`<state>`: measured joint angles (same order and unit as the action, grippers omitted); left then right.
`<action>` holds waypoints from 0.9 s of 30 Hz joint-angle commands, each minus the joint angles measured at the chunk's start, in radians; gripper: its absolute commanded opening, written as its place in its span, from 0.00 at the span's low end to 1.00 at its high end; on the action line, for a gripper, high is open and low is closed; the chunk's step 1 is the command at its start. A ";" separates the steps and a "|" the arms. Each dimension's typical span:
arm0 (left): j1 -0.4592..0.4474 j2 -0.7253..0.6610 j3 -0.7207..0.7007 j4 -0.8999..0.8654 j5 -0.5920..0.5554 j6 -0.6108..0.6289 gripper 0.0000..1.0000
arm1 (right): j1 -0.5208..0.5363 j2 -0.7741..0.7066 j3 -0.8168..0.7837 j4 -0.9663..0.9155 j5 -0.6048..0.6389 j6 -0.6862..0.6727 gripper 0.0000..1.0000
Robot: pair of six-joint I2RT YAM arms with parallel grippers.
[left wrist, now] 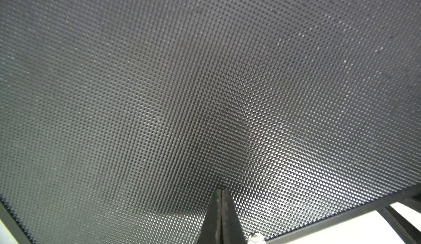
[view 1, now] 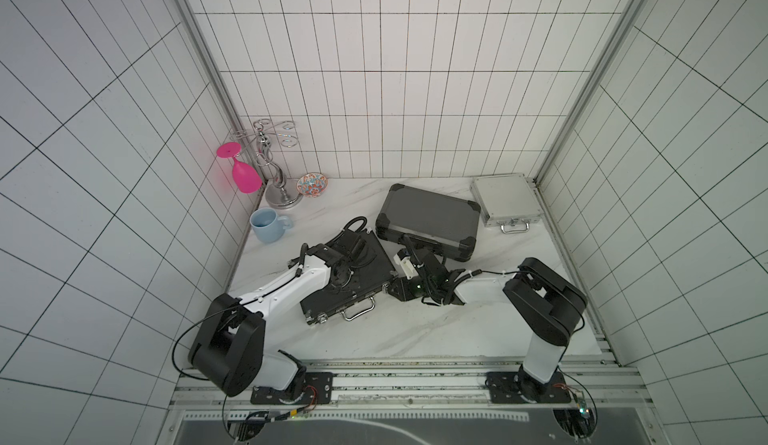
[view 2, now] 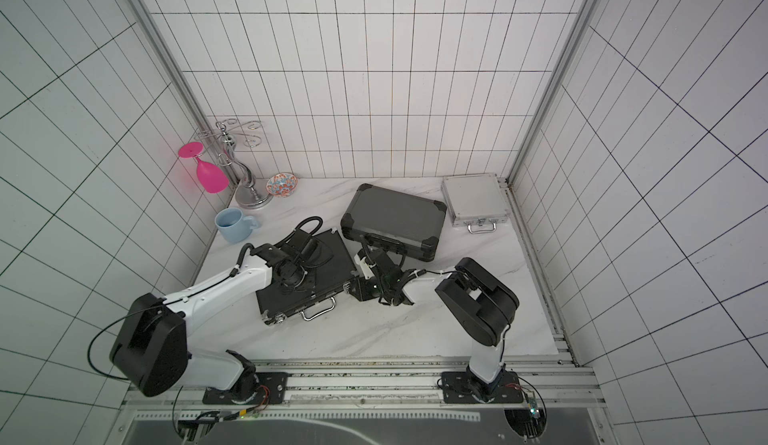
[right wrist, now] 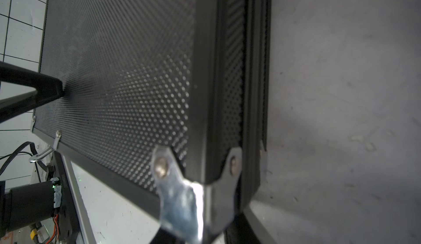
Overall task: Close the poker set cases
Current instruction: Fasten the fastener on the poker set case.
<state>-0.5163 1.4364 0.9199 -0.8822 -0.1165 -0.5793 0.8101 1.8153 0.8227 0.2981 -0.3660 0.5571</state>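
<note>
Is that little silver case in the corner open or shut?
Shut: the silver case lies flat, lid down on its base, nothing of its inside showing.

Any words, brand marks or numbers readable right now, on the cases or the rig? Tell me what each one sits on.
No text can be read.
Black rig part: one short line of white print, too small and blurred to read.
Flat black case, dark grey case, silver case: no label or lettering shows on them.
</note>
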 commanded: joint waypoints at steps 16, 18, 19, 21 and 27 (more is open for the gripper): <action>0.004 0.161 -0.106 -0.025 0.079 -0.001 0.00 | -0.038 0.117 -0.127 0.227 0.116 -0.010 0.19; 0.004 0.161 -0.105 -0.028 0.079 -0.003 0.00 | -0.044 0.143 -0.120 0.231 0.112 -0.014 0.18; 0.004 0.160 -0.105 -0.029 0.077 -0.004 0.00 | -0.048 0.155 -0.117 0.234 0.108 -0.014 0.17; 0.004 0.160 -0.102 -0.035 0.069 -0.006 0.00 | -0.054 0.175 -0.117 0.253 0.099 -0.013 0.17; 0.015 0.144 -0.090 -0.029 0.062 -0.011 0.00 | -0.074 0.154 -0.163 0.293 0.098 -0.013 0.16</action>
<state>-0.5068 1.4624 0.9306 -0.8520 -0.1543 -0.5762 0.7643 1.9266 0.7250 0.7040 -0.3893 0.5377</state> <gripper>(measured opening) 0.047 0.164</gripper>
